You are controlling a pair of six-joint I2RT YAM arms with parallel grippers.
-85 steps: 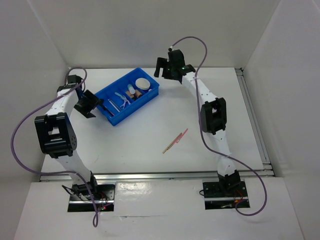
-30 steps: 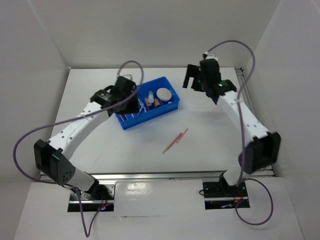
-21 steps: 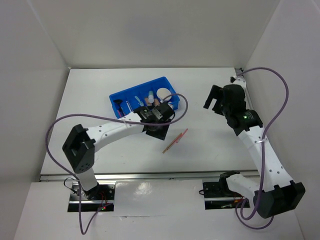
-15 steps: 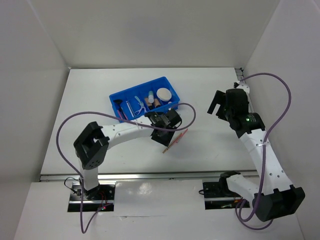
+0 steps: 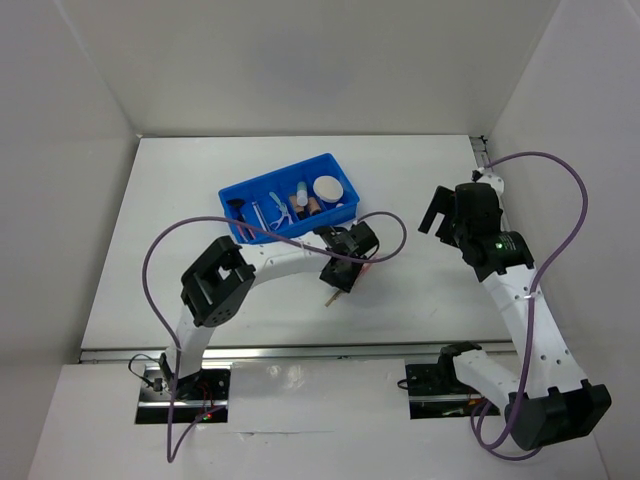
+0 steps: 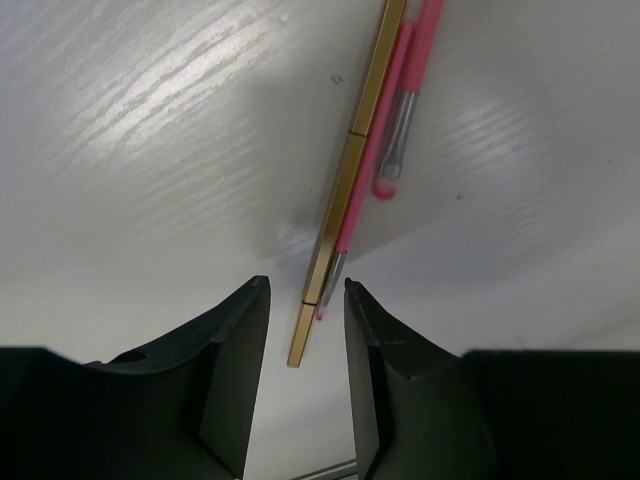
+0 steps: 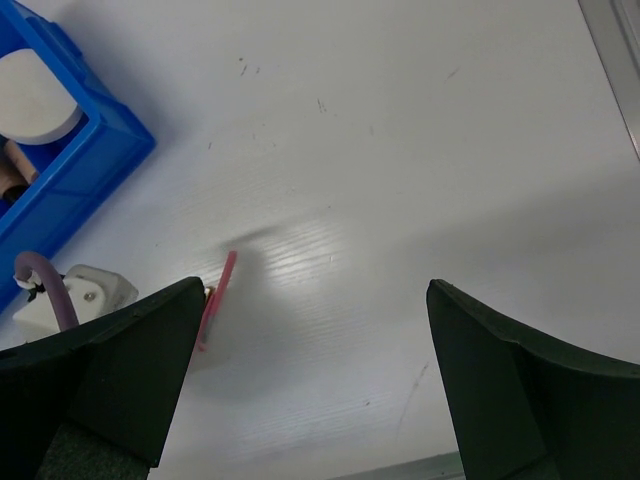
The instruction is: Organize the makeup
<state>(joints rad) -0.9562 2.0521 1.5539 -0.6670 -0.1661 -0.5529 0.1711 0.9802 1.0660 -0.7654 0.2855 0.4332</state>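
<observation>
Left end effector (image 6: pixel 303 300): my fingers stand a narrow gap apart and pinch nothing. They sit low over the table (image 6: pixel 140 150).
Pink makeup brushes: they lie flat on the table, running straight ahead of my left fingertips and slanting a little to the right. The near tip of one reaches into the gap between my fingers. I see no contact with either finger.
Gold stick (image 6: pixel 336 200): it lies touching the left side of the nearer pink makeup brush. Its near end lies between my left fingers.
Right end effector (image 7: pixel 315 290): my fingers are spread wide and hold nothing. They hover over bare table, well apart from my left end effector.
Blue bin (image 7: pixel 90 170): it is ahead and to the left of my right end effector. In the top view it lies just beyond my left end effector.
Round compact (image 7: pixel 35 100): it sits in the bin's end compartment, the one nearest my right end effector.
Other bin contents: they are too small for me to tell apart.
</observation>
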